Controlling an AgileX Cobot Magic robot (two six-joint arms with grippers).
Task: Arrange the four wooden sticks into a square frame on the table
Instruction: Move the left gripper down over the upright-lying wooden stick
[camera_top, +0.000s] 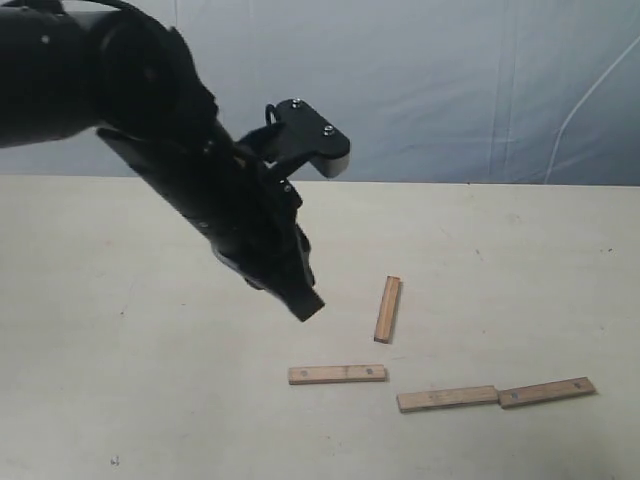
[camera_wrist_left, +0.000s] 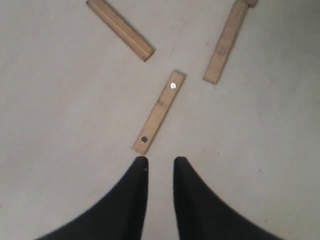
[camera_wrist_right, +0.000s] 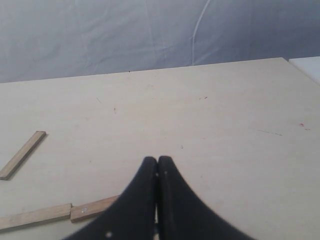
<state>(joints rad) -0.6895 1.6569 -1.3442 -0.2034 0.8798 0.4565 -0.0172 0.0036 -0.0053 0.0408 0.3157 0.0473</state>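
Observation:
Four wooden sticks lie apart on the table (camera_top: 120, 350), forming no square. One stick (camera_top: 387, 309) points away from the front edge. A second stick (camera_top: 337, 374) lies crosswise. The third stick (camera_top: 447, 398) and fourth stick (camera_top: 546, 391) lie end to end at the front right. My left gripper (camera_top: 305, 305) hangs over the table left of them. In the left wrist view the left gripper (camera_wrist_left: 160, 161) is open and empty, its tips just short of the dotted stick (camera_wrist_left: 159, 112). My right gripper (camera_wrist_right: 158, 161) is shut on nothing, with a stick (camera_wrist_right: 95, 208) beside it. The exterior view does not show it.
A wrinkled blue-grey backdrop sheet (camera_top: 450, 90) hangs behind the table's far edge. The bulky black left arm (camera_top: 150, 130) reaches in from the upper left. The right wrist view shows the table's corner (camera_wrist_right: 287, 60) at the far right.

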